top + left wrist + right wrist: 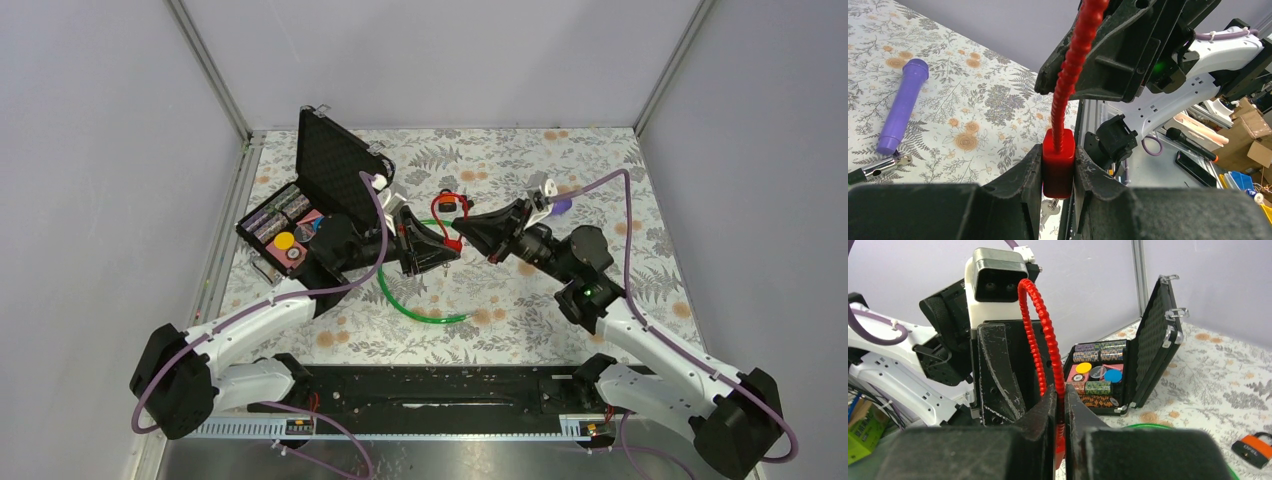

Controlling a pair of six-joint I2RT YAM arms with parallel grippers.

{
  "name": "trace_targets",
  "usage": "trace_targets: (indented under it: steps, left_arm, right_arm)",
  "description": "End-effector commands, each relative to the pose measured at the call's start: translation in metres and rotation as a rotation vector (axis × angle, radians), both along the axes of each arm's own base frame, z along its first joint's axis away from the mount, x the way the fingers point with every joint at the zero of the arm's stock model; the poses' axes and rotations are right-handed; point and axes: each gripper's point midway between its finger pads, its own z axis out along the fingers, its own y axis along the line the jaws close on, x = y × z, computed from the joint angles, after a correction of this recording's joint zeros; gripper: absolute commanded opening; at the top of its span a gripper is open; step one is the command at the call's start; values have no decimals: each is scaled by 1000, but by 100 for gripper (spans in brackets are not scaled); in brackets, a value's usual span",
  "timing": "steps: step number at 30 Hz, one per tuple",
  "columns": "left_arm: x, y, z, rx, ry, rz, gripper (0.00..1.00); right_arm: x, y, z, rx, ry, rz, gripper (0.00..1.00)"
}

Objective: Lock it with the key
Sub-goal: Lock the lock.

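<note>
A red cable lock has a block body (pixel 1058 167) and a ribbed red cable (pixel 1039 322) that loops upward. My left gripper (pixel 1058 152) is shut on the lock body and holds it above the table. A silver key (pixel 1050 210) sticks out of the body's underside, partly hidden by my fingers. My right gripper (pixel 1061 396) is shut on the red cable, just above its lower end. In the top view the two grippers meet over the table's middle, left (pixel 447 249) and right (pixel 467 224), with the lock (pixel 454 243) between them.
An open black case (pixel 322 165) with poker chips stands at the back left. A green cable loop (pixel 415 311) lies under the grippers. An orange padlock (pixel 1252 450) lies behind them. A purple marker (pixel 902 106) and a small metal piece (pixel 879 169) lie near the right arm.
</note>
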Motion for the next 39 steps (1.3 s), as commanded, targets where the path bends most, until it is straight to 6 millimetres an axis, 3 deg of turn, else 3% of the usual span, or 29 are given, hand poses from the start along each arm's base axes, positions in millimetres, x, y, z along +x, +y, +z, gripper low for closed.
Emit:
trace_targets:
  steps: [1, 6, 11, 15, 20, 24, 28, 39]
  left_arm:
    - [23, 30, 126, -317, -284, 200, 0]
    - [1, 21, 97, -247, -322, 64, 0]
    - [0, 20, 74, -220, -282, 54, 0]
    - [6, 21, 73, -199, -278, 90, 0]
    - [8, 23, 87, -221, -259, 105, 0]
    - [5, 25, 108, -274, -195, 96, 0]
    - [-2, 25, 125, -313, -128, 53, 0]
    - [-24, 30, 144, -416, -24, -57, 0]
  right_arm:
    - [-24, 7, -62, -142, 290, 86, 11]
    - [-21, -1, -27, -70, 306, 31, 22]
    - [-23, -9, 1, 1, 287, 1, 39]
    - [-31, -20, 19, 54, 264, -10, 60]
    - [-35, -30, 16, 69, 250, -40, 79]
    - [-35, -25, 8, 69, 245, -18, 82]
    - [-37, -10, 14, 99, 232, 69, 82]
    - [-46, 13, 66, 287, 156, 283, 78]
